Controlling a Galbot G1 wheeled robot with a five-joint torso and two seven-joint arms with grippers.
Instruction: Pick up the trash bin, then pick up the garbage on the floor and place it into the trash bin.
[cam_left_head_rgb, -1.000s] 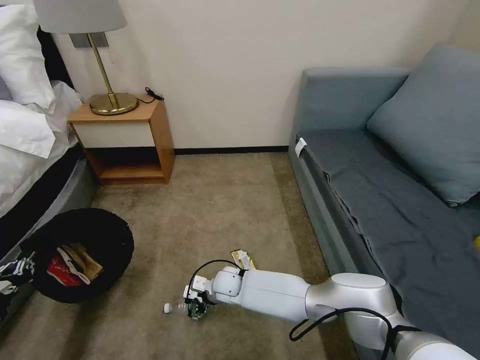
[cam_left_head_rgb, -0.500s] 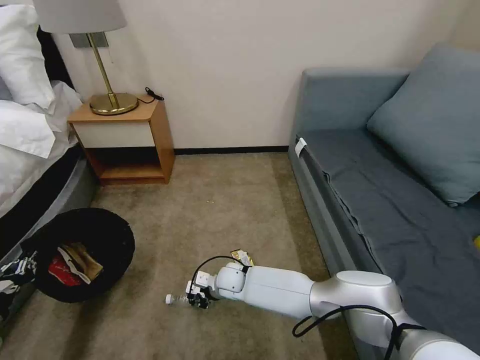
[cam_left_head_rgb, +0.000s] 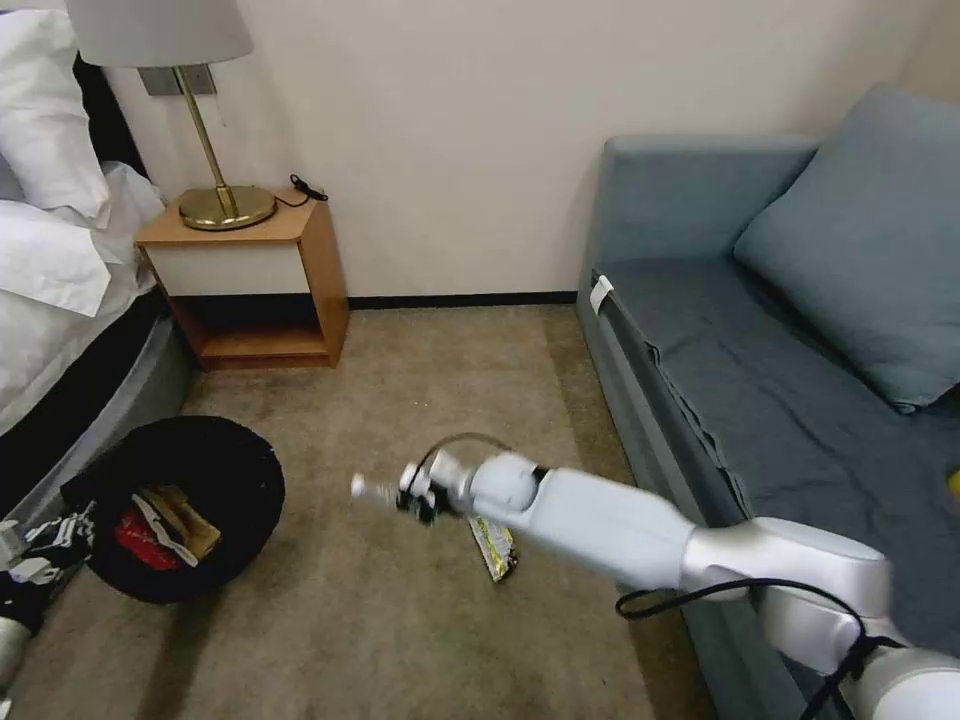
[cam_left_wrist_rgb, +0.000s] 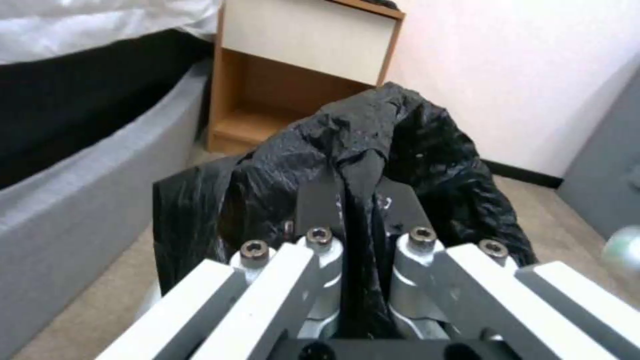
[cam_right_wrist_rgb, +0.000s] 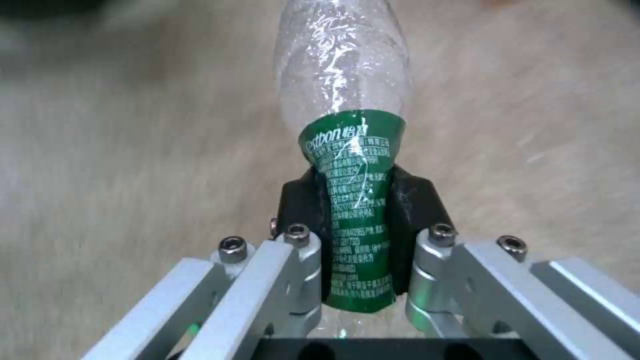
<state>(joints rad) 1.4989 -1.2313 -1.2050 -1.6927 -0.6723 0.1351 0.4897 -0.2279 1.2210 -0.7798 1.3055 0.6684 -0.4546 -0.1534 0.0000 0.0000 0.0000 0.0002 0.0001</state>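
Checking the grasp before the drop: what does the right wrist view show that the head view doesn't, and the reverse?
Right wrist only: black fingers pinch the bottle's green label, crushing it.

Head only: the trash bin, held at its edge by the left gripper, with a brown paper bag and red-white wrapper inside, and the yellow-green wrapper on the carpet.

Both: right gripper holding the bottle above carpet.

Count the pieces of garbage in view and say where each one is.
4: the brown paper bag and red-white wrapper in the trash bin, the bottle in the right gripper, the foil wrapper on the carpet.
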